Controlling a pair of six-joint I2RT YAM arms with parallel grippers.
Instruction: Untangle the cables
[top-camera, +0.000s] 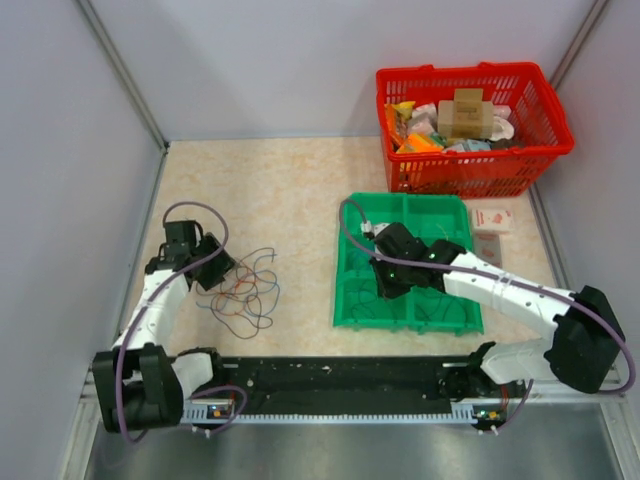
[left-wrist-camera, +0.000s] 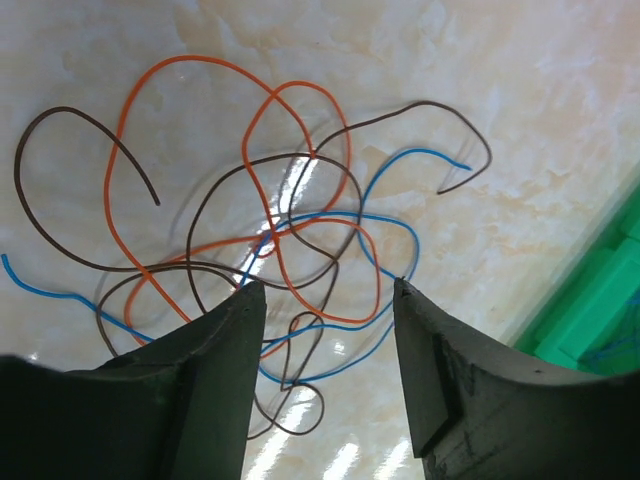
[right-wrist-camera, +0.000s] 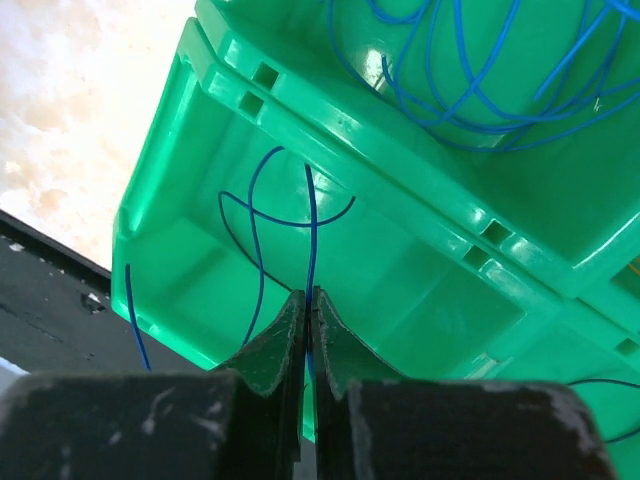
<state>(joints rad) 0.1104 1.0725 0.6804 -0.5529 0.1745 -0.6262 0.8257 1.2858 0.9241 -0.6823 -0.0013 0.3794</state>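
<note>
A tangle of thin blue, orange and brown cables (top-camera: 245, 292) lies on the beige table left of centre; it fills the left wrist view (left-wrist-camera: 290, 240). My left gripper (top-camera: 215, 272) (left-wrist-camera: 325, 290) is open and empty, hovering just above the tangle's left edge. My right gripper (top-camera: 388, 285) (right-wrist-camera: 310, 297) is shut on a blue cable (right-wrist-camera: 311, 235) and holds it over the near left compartment of the green tray (top-camera: 350, 300) (right-wrist-camera: 210, 260). Several more blue cables (right-wrist-camera: 480, 70) lie in another tray compartment.
A red basket (top-camera: 545, 105) full of boxes and packets stands at the back right. Two small cartons (top-camera: 490, 220) lie right of the tray. A black rail (top-camera: 340, 378) runs along the near edge. Grey walls enclose the table.
</note>
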